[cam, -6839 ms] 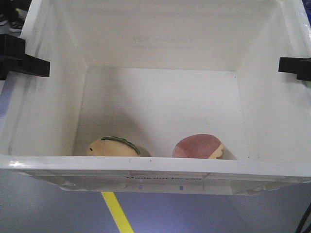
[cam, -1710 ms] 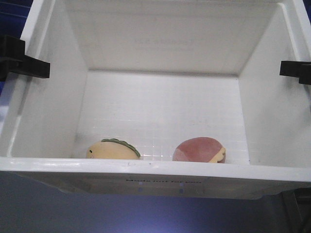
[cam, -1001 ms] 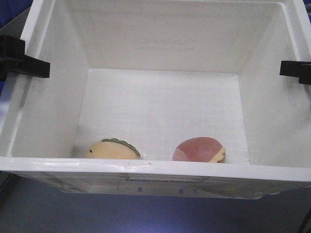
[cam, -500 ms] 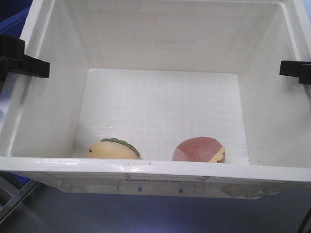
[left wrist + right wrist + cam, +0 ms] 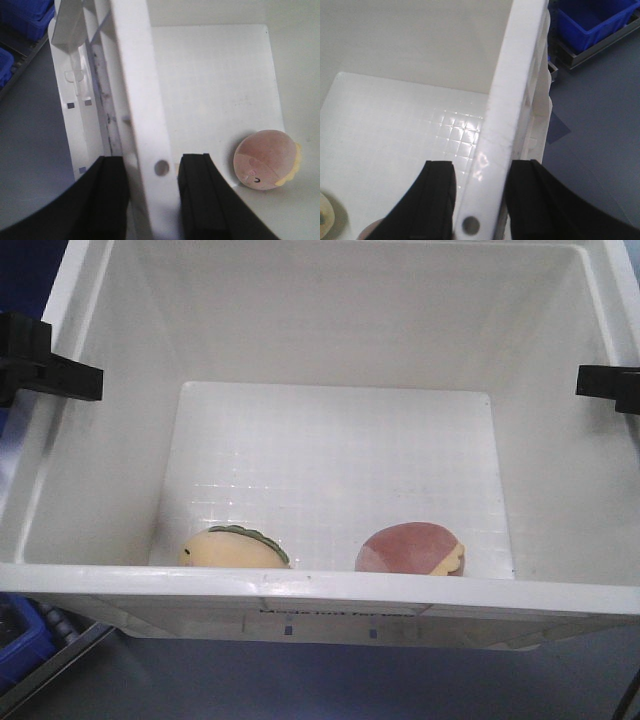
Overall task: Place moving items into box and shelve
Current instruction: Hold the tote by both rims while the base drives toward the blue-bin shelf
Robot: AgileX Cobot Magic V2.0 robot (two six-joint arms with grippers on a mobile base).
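Evidently past loading and into shelving. Pinches the left wall of the box with the left gripper, jaws narrow on the rim. Pinches its right wall likewise with the right gripper. Carries the yellow toy and the pink toy on the box floor, against its near wall. Probably calls next for a level, matched move of both grippers to shelve the box without tipping.

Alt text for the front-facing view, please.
A white plastic crate seen from above, with the left end effector and the right end effector clamped on its side walls. Inside, against the near wall, lie a pale yellow toy with a green ridge and a pinkish-red dome toy.
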